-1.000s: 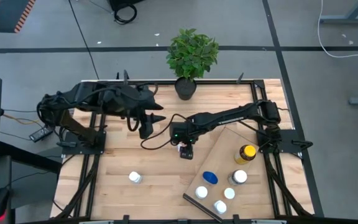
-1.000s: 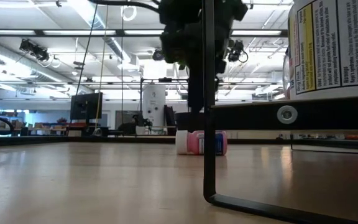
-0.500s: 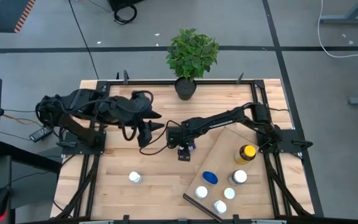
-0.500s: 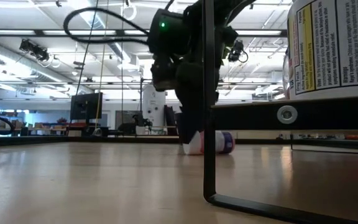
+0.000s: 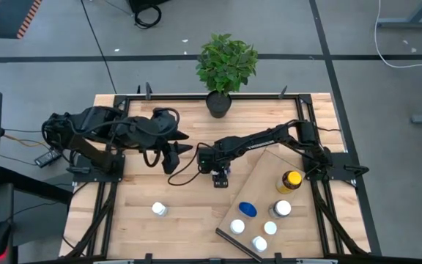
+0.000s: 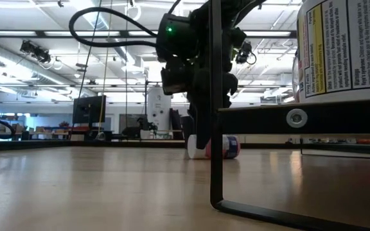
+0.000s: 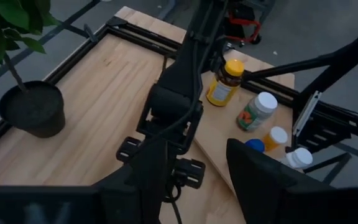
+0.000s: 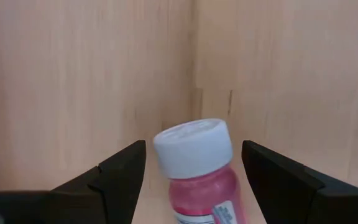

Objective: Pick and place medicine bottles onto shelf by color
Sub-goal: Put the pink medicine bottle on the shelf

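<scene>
The right gripper [image 8: 194,180] is down low over the table, and its two fingers [image 8: 120,171] are apart. A pink bottle [image 8: 201,165] with a white cap lies on its side right between them. Nothing is squeezing it yet.

This bottle is round and lying down, so it can roll. If one finger touches it first, it may get pushed away and slip out from between the fingers. The cap end sits nearer one finger than the other, so the bottle looks a bit crooked. If the fingers close on it like that, it could twist or pop out. Closing on the smooth cap instead of the body could also make a weak hold.

The shelf [image 5: 266,172] lies just beside the right gripper, with other bottles already standing on it, such as the amber bottle [image 5: 289,181]. A swinging pink bottle could knock one over when it is carried there.

The left gripper [image 5: 173,152] waits near the right one, fingers apart and holding nothing. The two arms are close, so they could bump.
</scene>
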